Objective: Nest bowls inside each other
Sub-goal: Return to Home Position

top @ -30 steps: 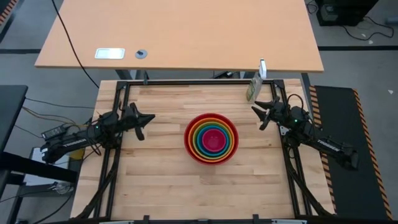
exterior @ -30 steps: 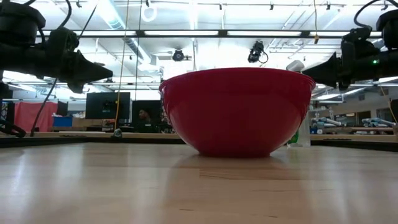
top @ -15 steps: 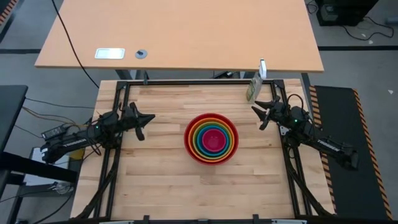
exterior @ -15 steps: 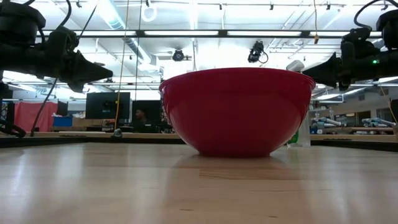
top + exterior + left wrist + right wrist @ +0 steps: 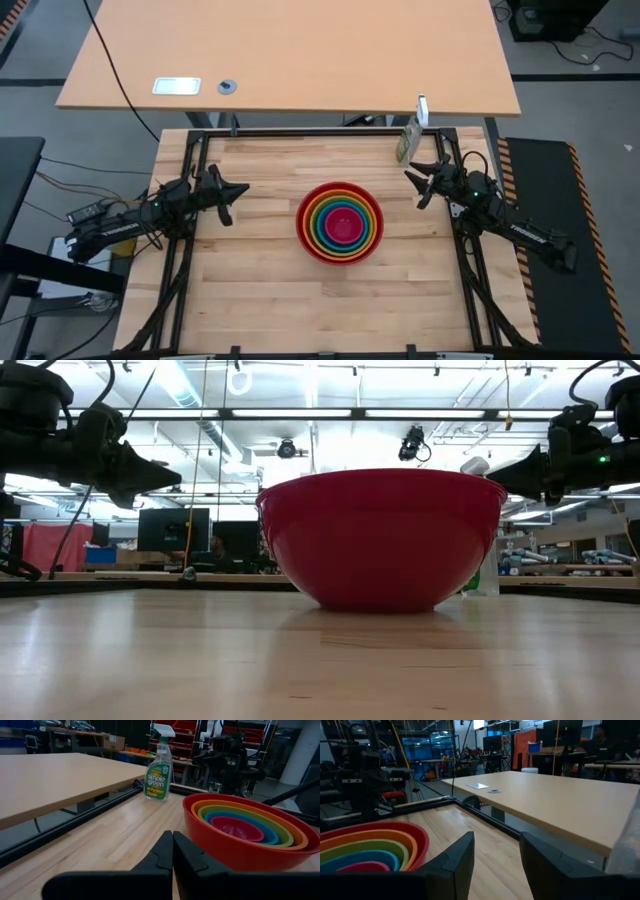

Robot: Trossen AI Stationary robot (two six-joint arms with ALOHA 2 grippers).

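The bowls (image 5: 340,221) stand nested in one stack at the table's middle: red outermost, then orange, lime green, blue, and pink-magenta in the centre (image 5: 236,827). The red bowl (image 5: 381,538) rests by its base on the wood. My left gripper (image 5: 232,191) hovers shut at the table's left edge, pointing level toward the stack (image 5: 250,832), with nothing between its fingers. My right gripper (image 5: 414,178) hovers open at the right edge, also pointing level, its fingers apart and empty in the right wrist view (image 5: 496,855). The stack (image 5: 370,845) lies off to one side of it.
A green spray bottle (image 5: 406,143) stands at the table's far right corner, close to my right gripper. A light wooden desk (image 5: 290,55) lies beyond the far edge. Bare wood surrounds the stack on all sides (image 5: 260,290).
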